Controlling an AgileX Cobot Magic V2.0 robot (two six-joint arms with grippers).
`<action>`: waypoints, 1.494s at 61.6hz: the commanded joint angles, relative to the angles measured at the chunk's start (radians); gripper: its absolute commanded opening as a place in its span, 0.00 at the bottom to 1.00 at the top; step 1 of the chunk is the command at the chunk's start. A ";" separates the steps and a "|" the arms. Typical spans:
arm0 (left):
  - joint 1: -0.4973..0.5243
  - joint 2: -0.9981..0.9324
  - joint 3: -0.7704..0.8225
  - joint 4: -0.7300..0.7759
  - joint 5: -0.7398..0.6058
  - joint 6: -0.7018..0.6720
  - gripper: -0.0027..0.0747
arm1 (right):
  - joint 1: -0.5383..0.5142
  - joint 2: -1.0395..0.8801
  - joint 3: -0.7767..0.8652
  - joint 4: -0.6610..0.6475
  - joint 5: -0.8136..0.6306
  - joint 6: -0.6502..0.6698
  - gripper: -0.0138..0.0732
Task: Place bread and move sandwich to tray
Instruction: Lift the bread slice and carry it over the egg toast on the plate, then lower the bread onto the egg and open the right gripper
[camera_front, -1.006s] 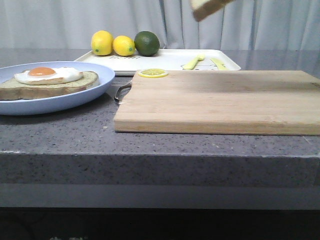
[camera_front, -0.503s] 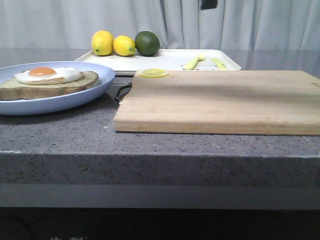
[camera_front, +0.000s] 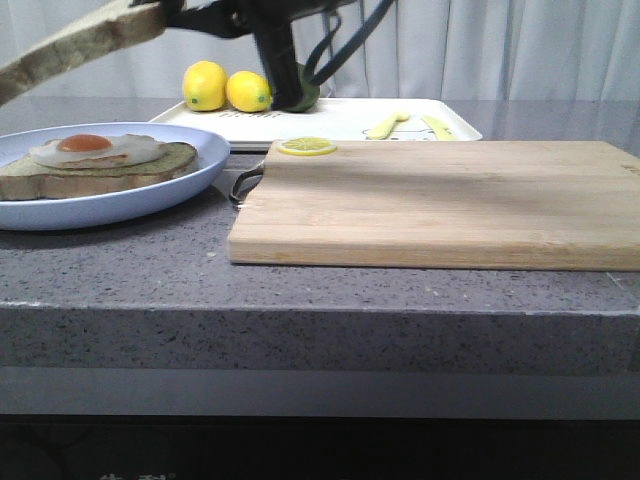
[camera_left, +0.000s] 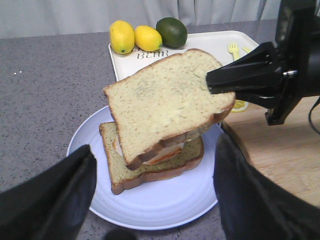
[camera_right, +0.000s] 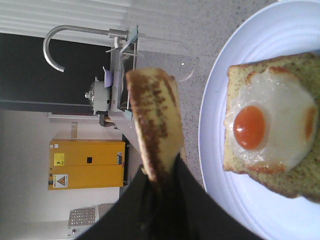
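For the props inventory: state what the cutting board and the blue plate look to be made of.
Cutting board: wood, likely bamboo, matte; pale grain stripes run its length. Blue plate: smooth light-blue, faint concentric ridges and a soft sheen; plastic or glazed ceramic, cannot tell which.

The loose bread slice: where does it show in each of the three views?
Front view: bread at upper left, in the air above the blue plate.
Left wrist view: bread at centre, held by the right gripper over the egg-topped sandwich.
Right wrist view: bread edge-on, between the fingers.
Shared landmark: the blue plate.
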 joint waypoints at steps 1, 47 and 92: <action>-0.006 0.009 -0.032 0.003 -0.077 0.001 0.67 | 0.015 -0.010 -0.078 0.151 0.010 0.026 0.20; -0.006 0.009 -0.032 0.003 -0.077 0.001 0.67 | 0.017 0.058 -0.135 0.022 -0.006 0.041 0.53; -0.006 0.009 -0.032 -0.005 -0.077 0.001 0.67 | -0.122 -0.297 -0.135 -0.851 0.199 0.065 0.57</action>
